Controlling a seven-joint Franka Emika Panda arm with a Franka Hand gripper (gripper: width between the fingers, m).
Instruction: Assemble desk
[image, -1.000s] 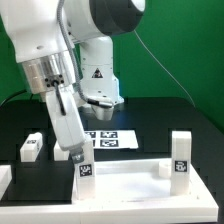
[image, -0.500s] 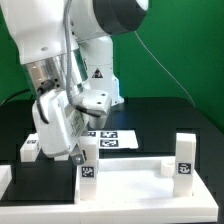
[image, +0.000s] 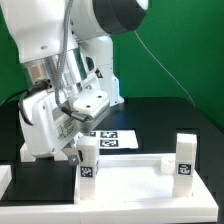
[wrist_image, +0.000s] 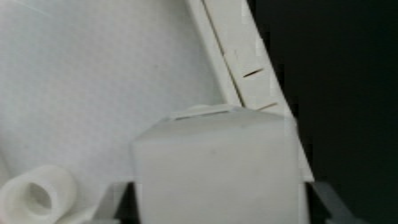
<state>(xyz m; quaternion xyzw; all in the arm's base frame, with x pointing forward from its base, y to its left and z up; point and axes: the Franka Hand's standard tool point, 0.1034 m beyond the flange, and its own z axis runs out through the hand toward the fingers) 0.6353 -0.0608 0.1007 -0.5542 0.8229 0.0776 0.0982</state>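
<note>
The white desk top panel (image: 130, 182) lies flat at the front of the black table. One square leg post (image: 86, 160) stands upright on it near the exterior view's left, and a second leg post (image: 180, 156) stands at the right end. My gripper (image: 82, 149) is shut on the top of the left post. In the wrist view that post (wrist_image: 214, 165) fills the space between my dark fingers (wrist_image: 121, 206), with my gripper (wrist_image: 217, 216) around it and the panel (wrist_image: 107, 90) behind. A round socket ring (wrist_image: 36, 196) shows on the panel beside the post.
A loose white leg post (image: 30, 148) lies on the table at the exterior view's left. The marker board (image: 110, 139) lies flat behind the panel. The arm's base (image: 100, 80) stands at the back.
My wrist has turned about the left leg post while staying closed on it; the hand's body has swung toward the exterior view's left. The post stays upright in place.
</note>
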